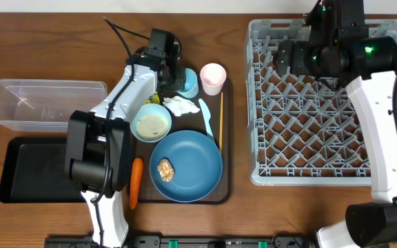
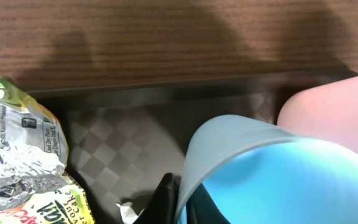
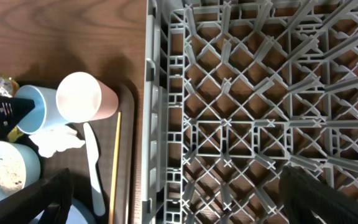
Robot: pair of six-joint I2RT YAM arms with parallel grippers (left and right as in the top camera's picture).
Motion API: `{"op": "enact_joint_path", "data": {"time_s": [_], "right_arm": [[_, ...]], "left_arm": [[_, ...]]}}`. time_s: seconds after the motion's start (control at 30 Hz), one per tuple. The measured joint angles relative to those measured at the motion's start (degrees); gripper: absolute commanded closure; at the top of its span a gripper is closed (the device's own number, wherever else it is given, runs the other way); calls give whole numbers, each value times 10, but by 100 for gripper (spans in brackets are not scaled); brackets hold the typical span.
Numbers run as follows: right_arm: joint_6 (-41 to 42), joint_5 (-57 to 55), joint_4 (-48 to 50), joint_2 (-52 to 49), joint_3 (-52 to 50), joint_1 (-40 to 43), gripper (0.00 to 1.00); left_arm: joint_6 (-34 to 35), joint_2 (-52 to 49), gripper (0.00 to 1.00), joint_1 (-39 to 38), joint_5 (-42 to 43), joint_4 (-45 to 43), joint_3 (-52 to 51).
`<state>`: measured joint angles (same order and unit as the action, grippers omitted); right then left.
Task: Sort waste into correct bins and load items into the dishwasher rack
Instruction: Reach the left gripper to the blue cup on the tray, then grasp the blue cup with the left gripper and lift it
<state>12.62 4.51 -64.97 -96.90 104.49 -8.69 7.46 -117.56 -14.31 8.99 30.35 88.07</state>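
carrot: small orange carrot lies lengthwise at the left edge of the brown serving tray, just beside the plate.
plate: large round blue plate sits flat on the tray's near end. The small brown food lump is on it, left of centre.
black tray: shallow black tray is on the table, partly hidden by the left arm.
bowl: small light blue bowl sits at the plate's far-left rim with white rice grains inside.
knife/chopstick: pale blue knife and thin wooden chopstick lie side by side along the tray's right side, chopstick outermost.
napkin: crumpled white napkin lies between the bowl and the cups.
clear tub: clear plastic tub is just beyond the black tray.
wrapper: crumpled silver-and-yellow-green wrapper lies at the tray's far-left, near the blue cup.
left gripper: left gripper is nearly closed, pinching the wall of the light blue cup with one finger outside and one inside. Cannot tell if the cup is off the tray.
pink cup: pink cup stands upright at the tray's far end, just beside the blue cup.
rack: grey dishwasher rack sits right of the tray, pegs up.
right gripper: right gripper is over the rack's far-left part, fingers spread wide, holding nothing.
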Motion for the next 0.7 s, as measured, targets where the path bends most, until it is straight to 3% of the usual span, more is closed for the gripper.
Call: {"op": "enact_joint_path", "data": {"time_s": [0.23,0.4,0.57,0.7], "right_arm": [[0,0,-12,0,0,0,1],[0,13,-12,0,0,0,1],[-12,73,10,0,0,0,1],[-80,213,40,0,0,0,4]], "left_arm": [[0,11,94,0,0,3,0],[0,96,94,1,6,48,0],[0,238,94,9,73,108,1],[0,301,94,31,181,130,7]]}}
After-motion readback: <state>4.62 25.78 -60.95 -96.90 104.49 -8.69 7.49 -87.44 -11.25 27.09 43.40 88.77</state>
